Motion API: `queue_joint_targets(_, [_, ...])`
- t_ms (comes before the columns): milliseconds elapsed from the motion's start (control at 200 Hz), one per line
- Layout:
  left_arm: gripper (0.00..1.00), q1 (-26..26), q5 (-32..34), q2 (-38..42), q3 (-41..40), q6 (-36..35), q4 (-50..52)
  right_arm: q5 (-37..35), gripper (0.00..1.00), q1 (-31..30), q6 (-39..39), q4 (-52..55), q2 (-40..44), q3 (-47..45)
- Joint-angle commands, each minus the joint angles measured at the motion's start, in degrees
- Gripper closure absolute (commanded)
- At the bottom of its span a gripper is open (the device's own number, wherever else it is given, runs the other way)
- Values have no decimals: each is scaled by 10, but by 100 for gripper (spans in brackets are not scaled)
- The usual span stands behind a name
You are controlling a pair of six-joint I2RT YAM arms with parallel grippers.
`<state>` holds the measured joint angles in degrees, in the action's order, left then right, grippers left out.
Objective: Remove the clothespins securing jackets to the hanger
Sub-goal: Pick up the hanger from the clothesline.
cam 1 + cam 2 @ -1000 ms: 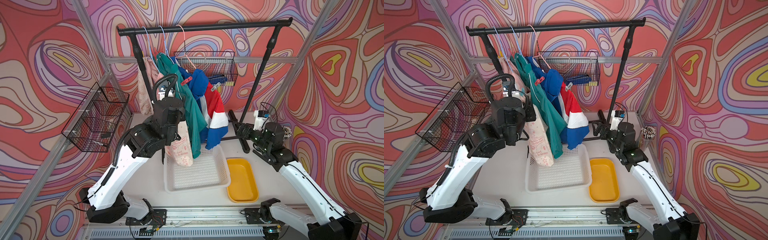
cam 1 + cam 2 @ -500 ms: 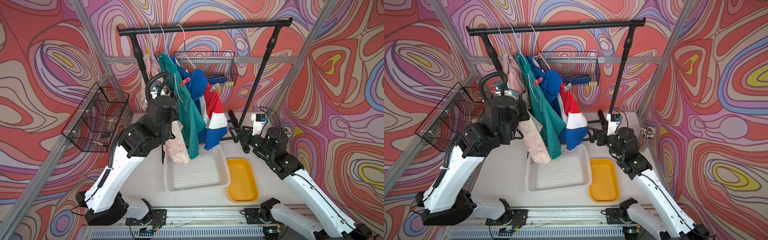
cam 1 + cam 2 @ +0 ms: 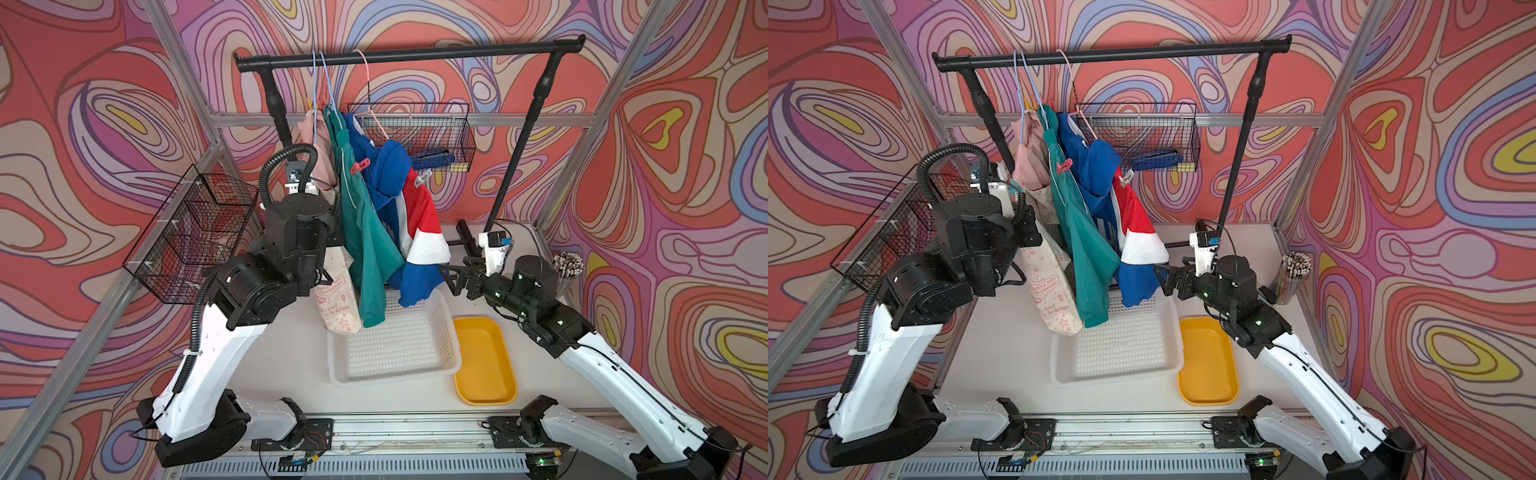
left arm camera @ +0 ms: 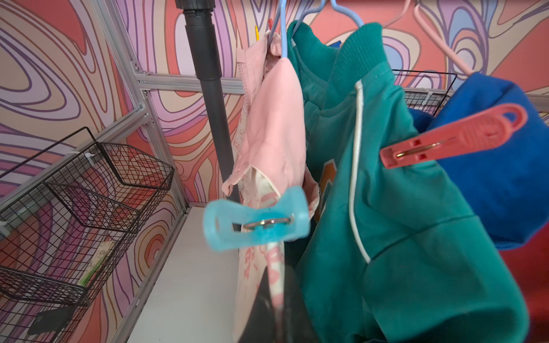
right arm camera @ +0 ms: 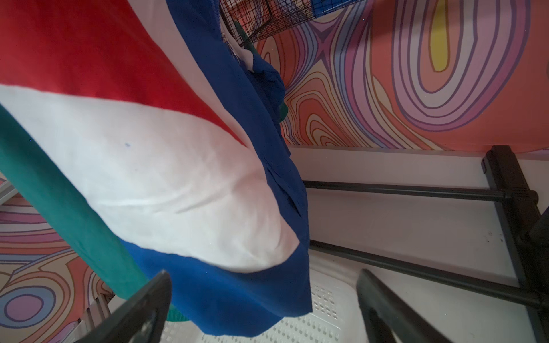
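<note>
While the left claw sits closed tight against the pink jacket, the frames do not show whether it pinches cloth, a peg or nothing. In the left wrist view a blurred teal-blue clothespin is clipped on that jacket's edge, close in front of the claw. A coral-red clothespin bites the shoulder of the teal-green jacket. A grey clothespin grips the red shoulder of the hooded jacket. The tip of a yellow-orange clothespin shows by the pink jacket's collar. All three jackets hang on hangers from the black rail.

The right claw is spread wide and holds nothing; the hooded jacket's blue hem hangs just in front of its parted fingers, unclamped.

On the desk a white perforated basket lies under the jackets' hems, and a yellow tray lies just beside it on the right arm's side. Both show bare bottoms. The back wire basket, behind the jackets, holds a dark-blue stapler-like object and something small and yellow. The side wire basket, near the left arm, holds a pale greenish packet and a dark flat item. A clear cup at the desk's far right corner holds a bundle of thin sticks.
</note>
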<state>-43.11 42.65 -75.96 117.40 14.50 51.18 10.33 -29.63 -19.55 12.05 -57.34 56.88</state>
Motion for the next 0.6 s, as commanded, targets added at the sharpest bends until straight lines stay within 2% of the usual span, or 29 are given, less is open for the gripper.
queue_joint_targets(0, [100, 0, -25, 17, 37, -35, -32, -8, 2, -7, 9, -12, -8, 22])
queue_joint_targets(280, [100, -1, -28, 23, 79, -63, -64, -29, 2, -30, 10, -12, -21, 38])
queue_joint_targets(596, [100, -1, -57, 62, 86, -67, -86, -73, 2, -41, 12, 18, -7, 49])
